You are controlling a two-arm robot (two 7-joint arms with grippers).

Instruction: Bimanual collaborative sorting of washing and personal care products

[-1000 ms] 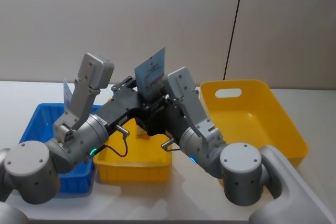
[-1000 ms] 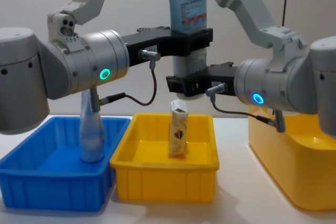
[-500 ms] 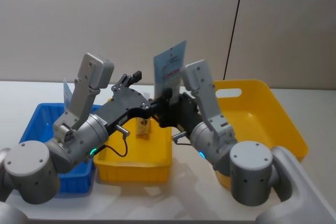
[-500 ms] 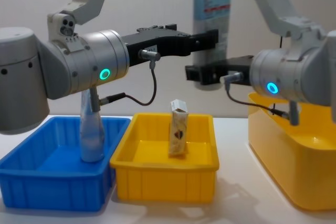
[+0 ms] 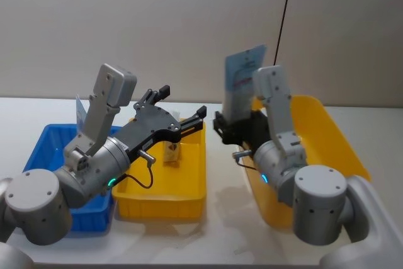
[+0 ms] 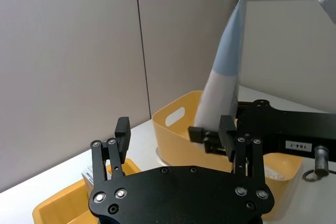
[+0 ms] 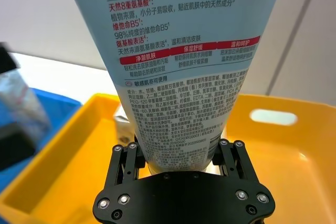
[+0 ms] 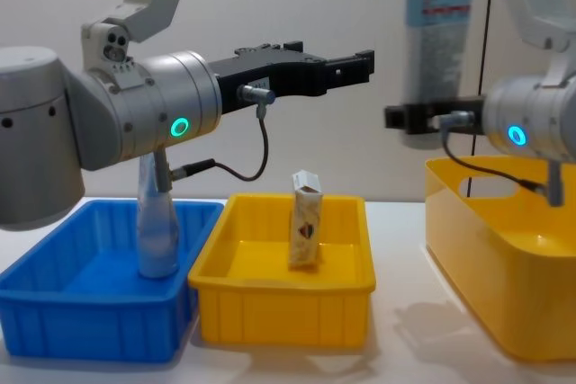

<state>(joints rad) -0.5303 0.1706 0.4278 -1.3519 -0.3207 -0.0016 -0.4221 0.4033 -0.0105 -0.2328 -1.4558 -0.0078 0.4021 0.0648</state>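
Jaws: left gripper (image 5: 189, 120) spread, holding nothing; right gripper (image 5: 228, 125) clamped on the squeeze tube (image 5: 242, 85).
Head: tube upright, crimp up, over the yellow tub (image 5: 337, 149) near its left rim; carton (image 5: 170, 151) in the yellow tray (image 5: 189, 184).
Left wrist: tube beyond the spread jaws.
Right wrist: Chinese label, "98%", "B5".
Chest: second tube (image 8: 157, 227) upright in the blue tray (image 8: 54, 308).

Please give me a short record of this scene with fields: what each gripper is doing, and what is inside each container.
left gripper: open, holding nothing, above the yellow tray
right gripper: shut on the held tube, crimped end up, at the yellow tub
yellow tray: one small carton, upright
blue tray: a second tube, upright
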